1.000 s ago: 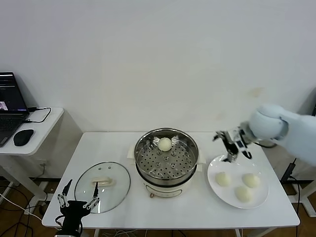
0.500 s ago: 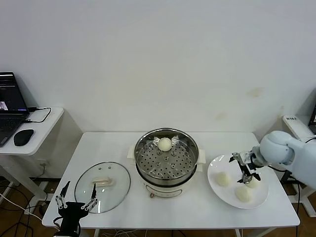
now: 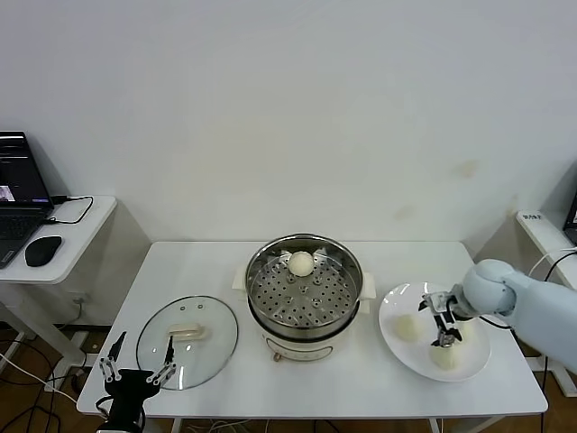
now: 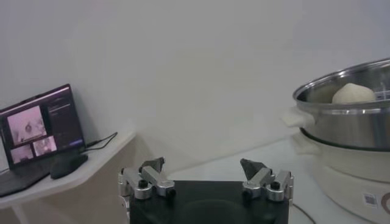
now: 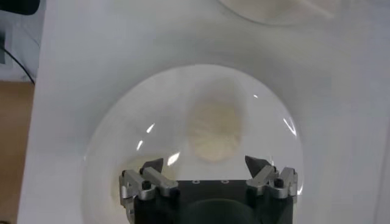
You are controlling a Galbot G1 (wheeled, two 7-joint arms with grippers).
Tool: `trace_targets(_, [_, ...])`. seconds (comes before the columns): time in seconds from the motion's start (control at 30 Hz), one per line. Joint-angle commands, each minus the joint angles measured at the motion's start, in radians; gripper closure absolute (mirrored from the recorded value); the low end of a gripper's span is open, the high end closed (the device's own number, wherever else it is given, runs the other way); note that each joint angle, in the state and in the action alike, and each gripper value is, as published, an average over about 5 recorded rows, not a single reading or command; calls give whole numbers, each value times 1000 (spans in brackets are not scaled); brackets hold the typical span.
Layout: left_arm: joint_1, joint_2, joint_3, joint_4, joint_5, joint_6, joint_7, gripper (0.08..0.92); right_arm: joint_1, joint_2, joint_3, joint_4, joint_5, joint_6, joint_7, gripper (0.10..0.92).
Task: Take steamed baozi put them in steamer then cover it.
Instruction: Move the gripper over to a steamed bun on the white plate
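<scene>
While one smooth cream bun [image 3: 300, 262] sits in the steel steamer [image 3: 304, 292], right gripper [image 3: 444, 320] hangs spread over three pale buns [image 3: 407, 327] on the plate [image 3: 393, 341]; left gripper [image 3: 137, 371] idles spread by the lid [image 3: 187, 329].

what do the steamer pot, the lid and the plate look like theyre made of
Steamer: polished metal, likely stainless steel; mirror-bright wall, perforated tray, on a cream base that looks plastic.
Cover: clear glass, the table shows through; metal-looking rim, cream handle.
Plate: glossy white, probably ceramic, glare on its surface; could be melamine.
</scene>
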Motion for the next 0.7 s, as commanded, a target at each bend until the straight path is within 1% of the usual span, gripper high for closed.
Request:
trace_targets(0.03, [-1, 1, -3, 3, 2, 0, 0, 177, -61, 75, 47, -75, -15, 5, 17, 203])
trace_targets(0.3, [-1, -1, -7, 6, 1, -1, -1, 177, -65, 104, 50, -102, -32, -3, 33, 203])
trace_targets(0.4, [-2, -3, -6, 6, 1, -1, -1, 177, -65, 111, 51, -107, -29, -7, 34, 217])
trace_targets(0.53, [-2, -3, -6, 6, 1, -2, -1, 177, -62, 114, 50, -102, -22, -11, 22, 264])
trace_targets(0.7, [-1, -4, -6, 3, 1, -2, -1, 177, -54, 113, 49, -99, -17, -13, 6, 345])
